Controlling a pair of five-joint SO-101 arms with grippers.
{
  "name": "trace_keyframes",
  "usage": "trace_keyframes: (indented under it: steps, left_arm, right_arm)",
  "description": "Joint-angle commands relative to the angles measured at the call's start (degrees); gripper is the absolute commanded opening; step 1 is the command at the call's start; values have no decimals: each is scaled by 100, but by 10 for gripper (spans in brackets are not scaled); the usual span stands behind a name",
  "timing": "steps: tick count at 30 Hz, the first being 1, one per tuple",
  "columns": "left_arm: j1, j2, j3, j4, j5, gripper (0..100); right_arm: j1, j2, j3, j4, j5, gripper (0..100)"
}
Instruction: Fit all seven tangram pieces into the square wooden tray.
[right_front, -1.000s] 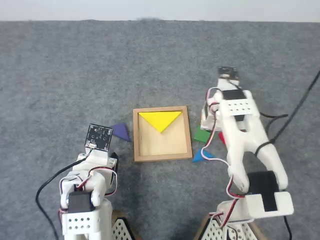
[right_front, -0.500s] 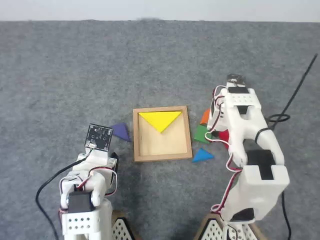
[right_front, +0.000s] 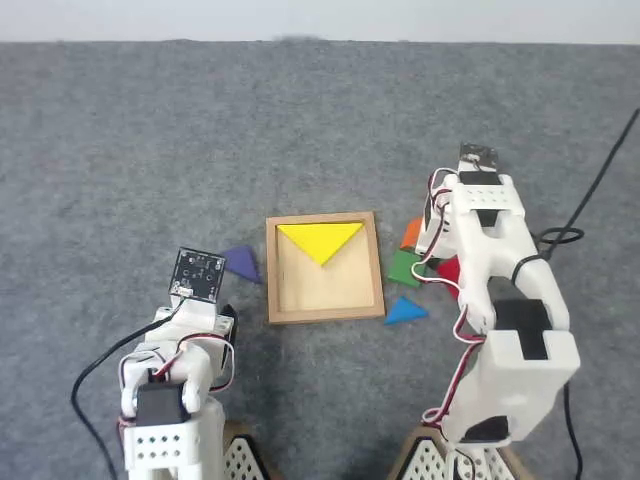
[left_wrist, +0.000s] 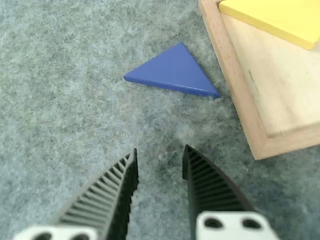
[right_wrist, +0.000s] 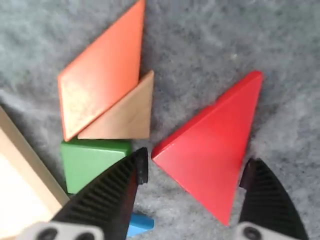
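right claw (right_wrist: 196, 170) is held wide apart, nothing gripped | red triangle (right_wrist: 215, 150) is framed between its jaws, right of the tray (right_front: 325, 316) | left claw (left_wrist: 159, 165) is parted, empty

Grey carpet (right_front: 150, 130) (pale wall (right_front: 320, 18) behind)

Just beside the wooden tray (right_front: 320, 216), the red triangle (right_front: 449, 270) is largely covered by the right arm (right_front: 490, 250), and the orange piece (right_front: 410, 233) is partly covered. In the left wrist view, the tray and the yellow triangle (left_wrist: 280, 17) inside it are cut off by the edge. Near the tray, the light blue piece (right_wrist: 141, 223) is mostly hidden behind a finger (right_wrist: 107, 195) of the right gripper (right_wrist: 196, 170).
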Motion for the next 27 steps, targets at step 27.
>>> trace_keyframes:
  steps: [27]
  left_arm:
    - [-35, -114, -84, 26, 53, 141]
  right_arm:
    - [75, -101, -484, 268, 255, 180]
